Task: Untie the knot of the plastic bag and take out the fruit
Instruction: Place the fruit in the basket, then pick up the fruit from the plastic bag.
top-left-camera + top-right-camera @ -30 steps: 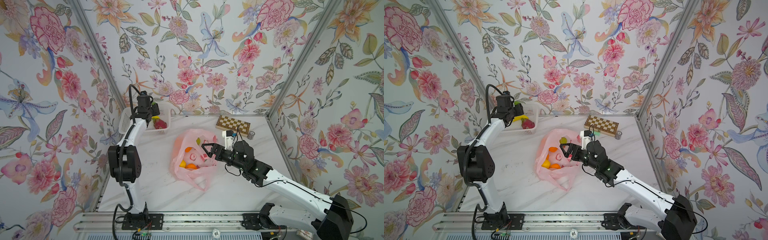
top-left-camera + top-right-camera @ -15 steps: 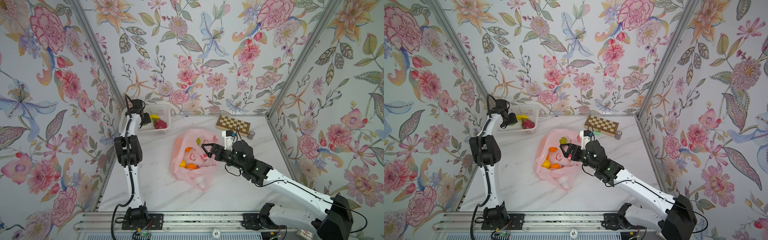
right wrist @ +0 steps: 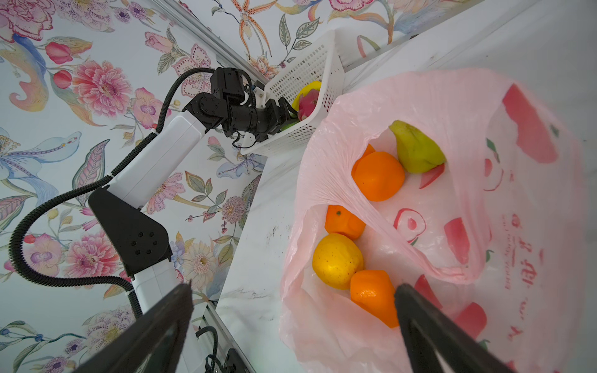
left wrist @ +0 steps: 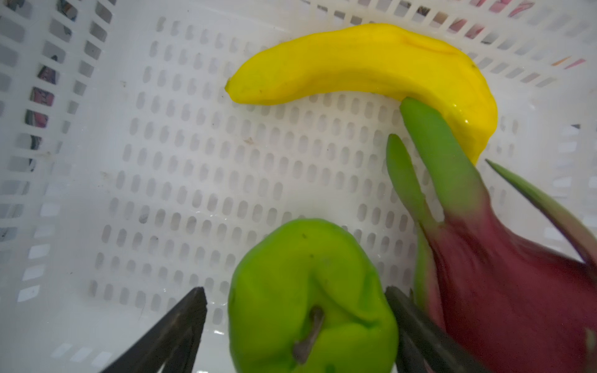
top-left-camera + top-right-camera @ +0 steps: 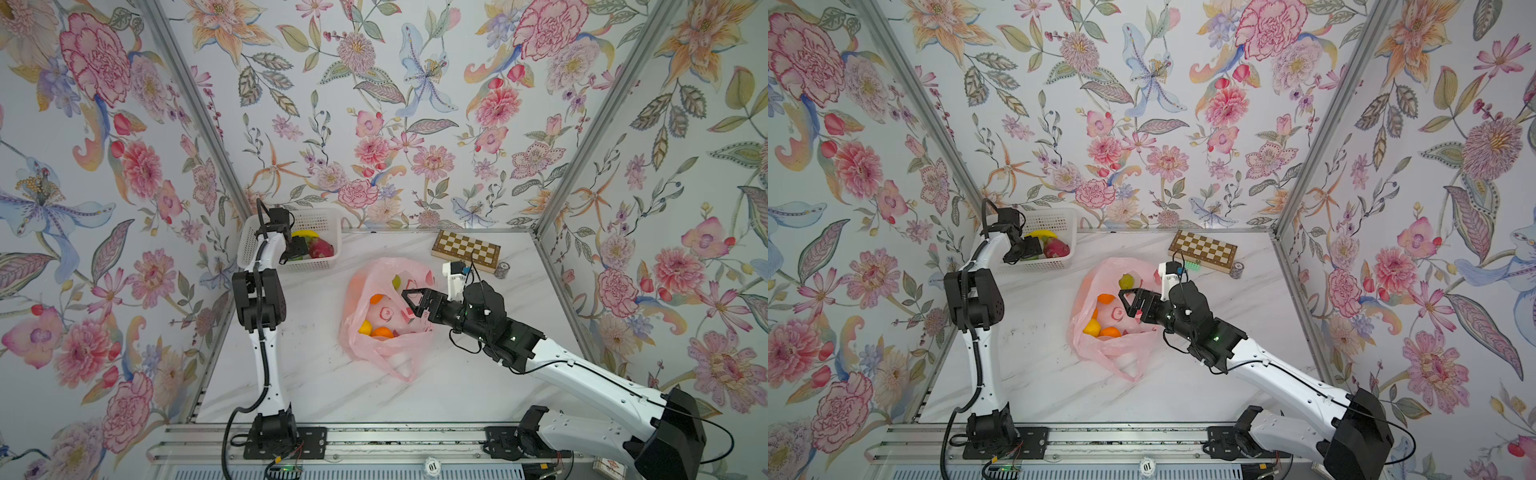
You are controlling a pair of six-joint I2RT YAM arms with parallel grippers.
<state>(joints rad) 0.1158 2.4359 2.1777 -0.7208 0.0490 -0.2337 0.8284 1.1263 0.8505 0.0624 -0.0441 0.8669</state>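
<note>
no knot shows; the plastic bag [image 5: 386, 353] lies in the middle of the worktop [image 5: 316, 386], mouth gaping, so the step in hand looks like emptying it. the right jaws stand wide apart and empty over its right side, aimed at the fruit inside: oranges [image 3: 378, 176], a yellow piece [image 3: 337, 260], a greenish one [image 3: 416, 151]. far left, in the white basket [image 5: 320, 218], the left jaws stand apart either side of a green fruit [image 4: 310, 290], a gap on one side, not gripping it, beside a banana [image 4: 355, 64] and dragon fruit [image 4: 500, 290]. next, likely: the right jaws dip in and close on an orange without pinching film.

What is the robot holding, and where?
Nothing. Left fingers stand open around the green fruit in the basket; right fingers hang open over the bag.
</note>
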